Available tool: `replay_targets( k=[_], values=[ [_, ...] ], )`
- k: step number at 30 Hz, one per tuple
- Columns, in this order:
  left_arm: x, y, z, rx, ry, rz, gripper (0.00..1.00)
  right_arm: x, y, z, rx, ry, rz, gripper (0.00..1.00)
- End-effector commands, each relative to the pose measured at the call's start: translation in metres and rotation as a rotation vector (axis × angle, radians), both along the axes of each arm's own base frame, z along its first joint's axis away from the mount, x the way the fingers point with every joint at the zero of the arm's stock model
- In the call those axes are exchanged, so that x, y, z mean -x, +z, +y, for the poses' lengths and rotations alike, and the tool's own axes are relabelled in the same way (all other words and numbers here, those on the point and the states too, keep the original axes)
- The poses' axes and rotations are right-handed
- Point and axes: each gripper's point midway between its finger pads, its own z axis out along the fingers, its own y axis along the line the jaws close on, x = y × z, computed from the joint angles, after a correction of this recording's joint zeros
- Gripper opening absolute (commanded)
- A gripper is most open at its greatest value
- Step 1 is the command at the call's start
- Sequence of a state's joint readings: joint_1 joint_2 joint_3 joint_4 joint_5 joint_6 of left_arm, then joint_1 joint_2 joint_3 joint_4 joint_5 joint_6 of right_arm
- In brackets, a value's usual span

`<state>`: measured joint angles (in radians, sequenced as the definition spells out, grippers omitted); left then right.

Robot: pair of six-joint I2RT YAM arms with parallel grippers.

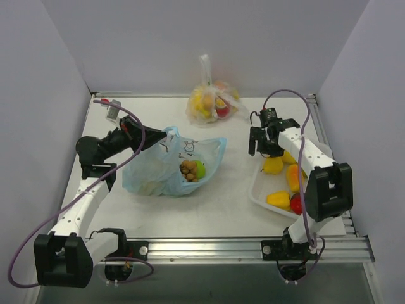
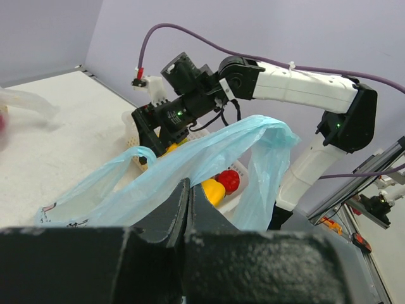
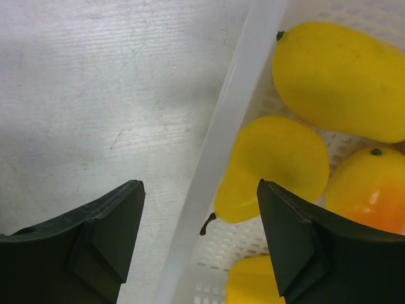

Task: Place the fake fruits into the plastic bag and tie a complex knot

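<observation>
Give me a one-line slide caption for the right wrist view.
Right end effector open over the rim of the white tray, yellow fake fruits lying inside.

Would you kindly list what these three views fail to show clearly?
1. Top external: folds of the plastic bag hide any fruit beyond the grape cluster and green apple.
2. Top external: contents of the clear bag are too small to name.
3. Right wrist: the lowest yellow fruit is cut off by the bottom edge; the tray runs out of frame.
4. Left wrist: the red fruit is partly hidden behind the bag.
</observation>
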<state>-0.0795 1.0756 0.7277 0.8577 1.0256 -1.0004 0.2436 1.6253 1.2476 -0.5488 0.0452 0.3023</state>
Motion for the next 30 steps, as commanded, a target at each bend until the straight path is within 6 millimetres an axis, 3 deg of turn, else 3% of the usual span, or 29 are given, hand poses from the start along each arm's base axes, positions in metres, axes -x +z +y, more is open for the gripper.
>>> replay_targets(
  k=[1,4,6,9,14,17,21,22,24,25,26,28,30],
  values=[
    [0.002,0.006,0.001,-0.007,0.008,-0.049,0.00,-0.001,-0.010,-0.004,0.026,0.040,0.039,0.71],
    [0.002,0.006,0.001,-0.009,0.010,-0.055,0.00,0.007,-0.016,-0.011,0.032,0.106,0.067,0.60],
    [0.002,0.006,0.001,-0.007,0.009,-0.053,0.00,0.009,-0.013,-0.018,0.047,0.130,0.064,0.46],
    [0.001,0.006,0.001,-0.009,0.010,-0.053,0.00,0.012,-0.009,-0.030,0.058,0.183,0.066,0.34],
    [0.001,0.006,0.001,-0.011,0.008,-0.056,0.00,0.015,0.005,-0.061,0.106,0.264,0.054,0.24],
    [0.000,0.005,0.001,-0.012,0.010,-0.057,0.00,0.019,0.008,-0.076,0.147,0.342,0.057,0.20],
    [-0.001,0.004,0.001,-0.014,0.009,-0.057,0.00,0.017,0.011,-0.096,0.179,0.315,0.068,0.19],
    [-0.001,0.004,0.001,-0.016,0.011,-0.061,0.00,0.014,0.011,-0.097,0.185,0.321,0.066,0.21],
    [-0.001,0.002,0.000,-0.020,0.006,-0.059,0.00,0.006,0.014,-0.112,0.169,0.274,0.063,0.39],
    [0.000,0.001,0.000,-0.022,0.003,-0.058,0.00,0.003,0.013,-0.112,0.154,0.275,0.063,0.63],
    [0.000,0.003,0.000,-0.022,0.002,-0.060,0.00,0.001,0.017,-0.110,0.130,0.278,0.054,0.74],
    [0.001,0.005,0.000,-0.025,-0.003,-0.069,0.00,-0.004,0.041,-0.091,0.028,0.318,-0.013,0.92],
    [0.002,0.005,0.000,-0.026,-0.006,-0.071,0.00,-0.005,0.062,-0.072,-0.053,0.358,-0.078,0.98]
  ],
)
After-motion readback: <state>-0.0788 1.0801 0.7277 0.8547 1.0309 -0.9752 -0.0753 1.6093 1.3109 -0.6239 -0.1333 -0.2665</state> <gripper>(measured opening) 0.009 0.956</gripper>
